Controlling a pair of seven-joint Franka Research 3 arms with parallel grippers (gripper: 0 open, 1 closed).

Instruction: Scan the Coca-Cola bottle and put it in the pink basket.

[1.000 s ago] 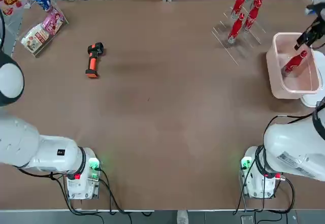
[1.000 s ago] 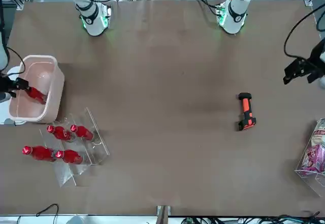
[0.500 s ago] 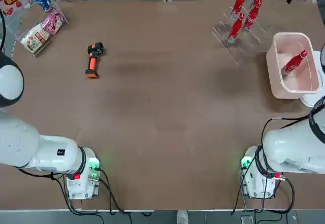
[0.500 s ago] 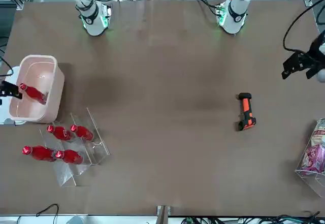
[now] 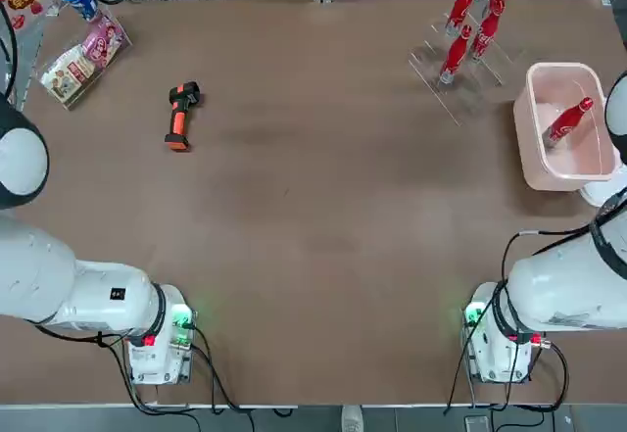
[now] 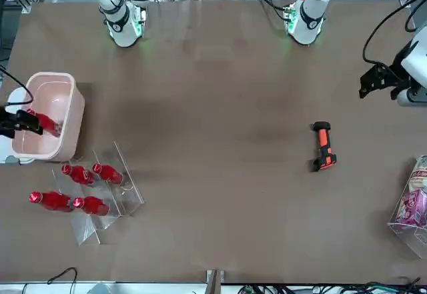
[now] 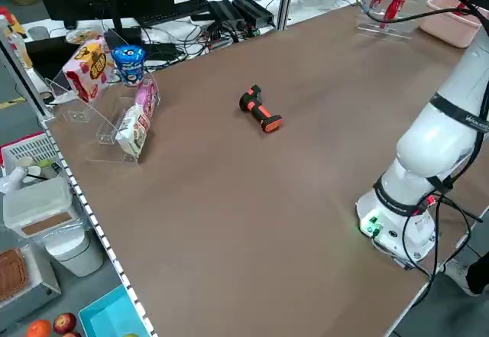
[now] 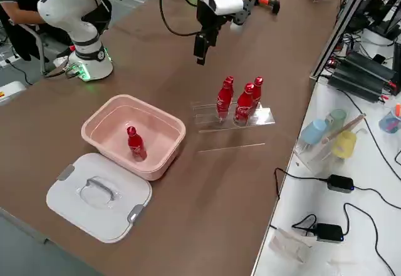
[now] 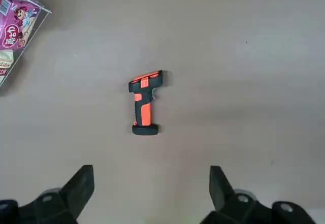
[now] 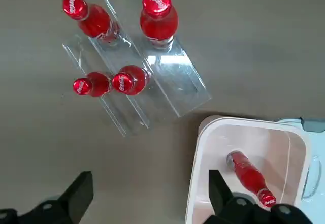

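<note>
Coca-Cola btl (image 10: 249, 176), script legible on cap | in pink basket (image 5: 524, 133), table 2 o'clock top view | R grpr (image 10: 152, 196) wide open, empty, basket 12 o'clock | L grpr (image 9: 152, 196) same, scanner (image 6: 325, 146) 1 o'clock front view

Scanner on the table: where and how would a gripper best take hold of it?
Probably by the grip of the scanner, from above, one finger on each long side: it lies flat, and that grip is narrow and straight, with bare table beside it.
</note>
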